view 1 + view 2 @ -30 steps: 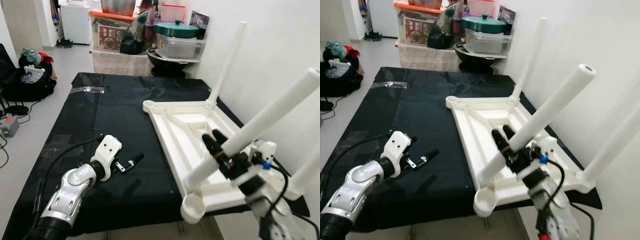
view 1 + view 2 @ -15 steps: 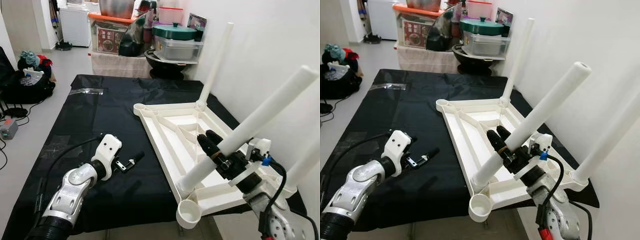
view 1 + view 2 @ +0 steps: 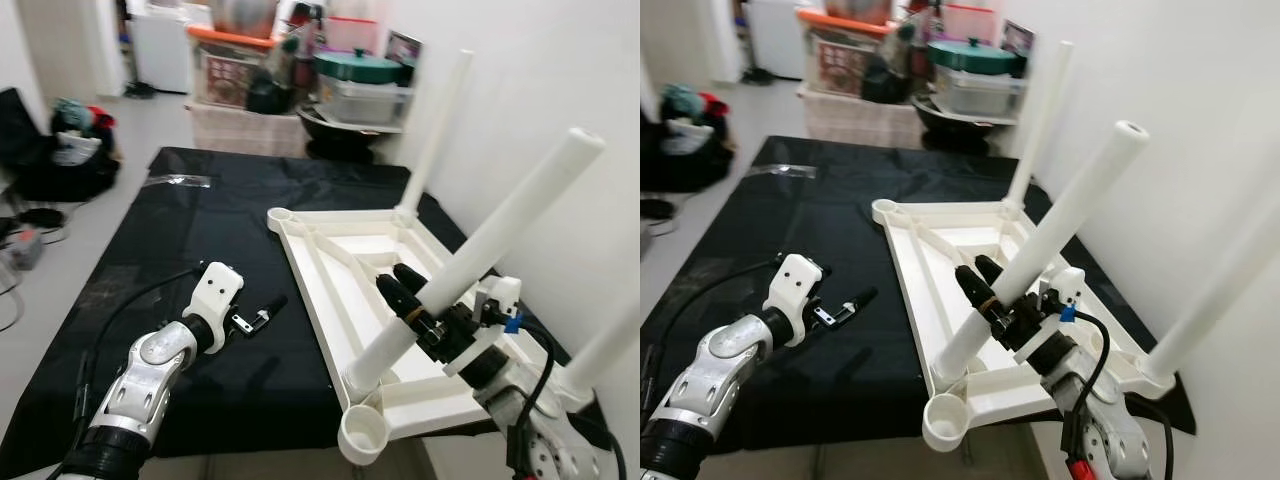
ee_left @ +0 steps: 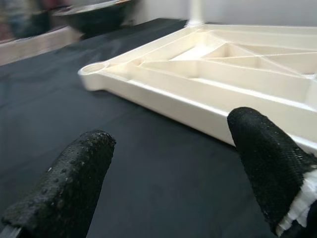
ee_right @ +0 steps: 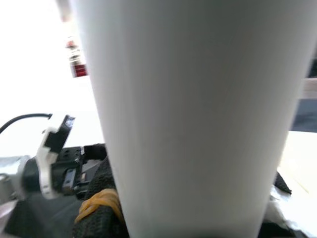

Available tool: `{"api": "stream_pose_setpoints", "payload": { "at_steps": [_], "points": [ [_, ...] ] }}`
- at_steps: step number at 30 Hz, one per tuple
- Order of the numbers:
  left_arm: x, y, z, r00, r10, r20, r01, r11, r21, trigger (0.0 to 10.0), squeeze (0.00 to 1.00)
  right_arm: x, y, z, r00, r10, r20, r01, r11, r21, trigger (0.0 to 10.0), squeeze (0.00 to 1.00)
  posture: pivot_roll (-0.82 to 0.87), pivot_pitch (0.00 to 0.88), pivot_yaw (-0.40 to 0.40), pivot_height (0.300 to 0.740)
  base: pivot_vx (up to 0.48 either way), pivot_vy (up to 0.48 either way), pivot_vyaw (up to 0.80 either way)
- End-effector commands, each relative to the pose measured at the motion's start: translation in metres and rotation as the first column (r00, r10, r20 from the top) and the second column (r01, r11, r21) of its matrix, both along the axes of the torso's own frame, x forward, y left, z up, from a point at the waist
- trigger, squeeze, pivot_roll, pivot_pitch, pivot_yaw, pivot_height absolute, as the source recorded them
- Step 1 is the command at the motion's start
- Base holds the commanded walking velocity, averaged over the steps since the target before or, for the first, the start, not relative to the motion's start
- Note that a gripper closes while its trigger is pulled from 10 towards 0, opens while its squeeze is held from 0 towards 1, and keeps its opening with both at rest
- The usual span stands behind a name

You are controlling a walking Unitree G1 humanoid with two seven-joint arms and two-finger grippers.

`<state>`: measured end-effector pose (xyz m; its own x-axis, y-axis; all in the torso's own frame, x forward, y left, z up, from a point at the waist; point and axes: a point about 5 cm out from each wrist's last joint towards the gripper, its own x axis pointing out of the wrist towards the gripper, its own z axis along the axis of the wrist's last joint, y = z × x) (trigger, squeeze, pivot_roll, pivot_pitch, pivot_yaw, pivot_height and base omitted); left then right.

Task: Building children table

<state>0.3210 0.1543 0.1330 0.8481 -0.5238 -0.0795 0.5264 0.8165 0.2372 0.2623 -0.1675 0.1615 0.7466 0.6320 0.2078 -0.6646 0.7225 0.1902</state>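
**White leg held slanted over the upturned tabletop**

An upturned white plastic tabletop (image 3: 345, 262) lies on a surface draped in a black cloth (image 3: 190, 250), on the robot's right half of it. Its near corner socket (image 3: 363, 432) juts past the cloth's near edge, and its right side runs close along the white wall (image 3: 560, 90).

One leg (image 3: 436, 130) stands upright in the far corner, and another leg (image 3: 610, 345) rises at the near right corner, just beside the wall.

The right pincer (image 3: 410, 296) is closed around a third leg (image 3: 480, 255), gripping it low on the shaft. This leg leans toward the wall, and its lower end (image 3: 365, 372) meets the tabletop's near rim just beside the empty corner socket. In the right wrist view the leg (image 5: 188, 114) is pressed between the black fingers (image 5: 99, 208).

The left pincer (image 3: 262, 312) hovers low over the bare cloth, left of the tabletop and apart from it, with its fingers (image 4: 74, 183) spread and nothing between them. A wide stretch of cloth lies open to the left and beyond it.

Past the far edge stand stacked storage boxes (image 3: 230, 70) and a lidded pot (image 3: 362, 68). A dark bag (image 3: 70, 150) sits on the floor at the left.
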Motion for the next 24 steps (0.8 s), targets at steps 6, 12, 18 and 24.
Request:
{"api": "stream_pose_setpoints", "payload": {
  "at_steps": [6, 12, 18, 24],
  "points": [
    [0.000, -0.003, -0.005, 1.000, 0.000, -0.020, 0.001, 1.000, 0.005, 10.0, 0.50, -0.008, 0.016, -0.045, 0.976, 0.064, -0.207, -0.080, 0.995, -0.067, 0.0, 0.00, 0.08, 0.000, -0.081, 0.740, 0.000, -0.480, 0.80],
    [0.001, -0.003, -0.005, 1.000, 0.000, -0.024, 0.000, 1.000, 0.002, 10.0, 0.50, -0.012, 0.015, -0.046, 0.975, 0.089, -0.204, -0.108, 0.991, -0.082, 0.0, 0.00, 0.08, 0.000, -0.079, 0.740, 0.000, -0.480, 0.80],
    [0.001, -0.004, -0.005, 1.000, 0.000, -0.025, 0.000, 1.000, 0.000, 10.0, 0.50, -0.012, 0.015, -0.046, 0.975, 0.095, -0.203, -0.115, 0.989, -0.091, 0.0, 0.00, 0.08, 0.000, -0.080, 0.740, 0.000, -0.480, 0.80],
    [0.001, -0.005, -0.006, 1.000, 0.000, -0.031, 0.000, 1.000, -0.008, 10.0, 0.48, -0.017, 0.021, -0.047, 0.966, 0.160, -0.202, -0.183, 0.978, -0.100, 0.0, 0.00, 0.08, 0.000, -0.083, 0.740, 0.000, -0.480, 0.80]
  ]
}}
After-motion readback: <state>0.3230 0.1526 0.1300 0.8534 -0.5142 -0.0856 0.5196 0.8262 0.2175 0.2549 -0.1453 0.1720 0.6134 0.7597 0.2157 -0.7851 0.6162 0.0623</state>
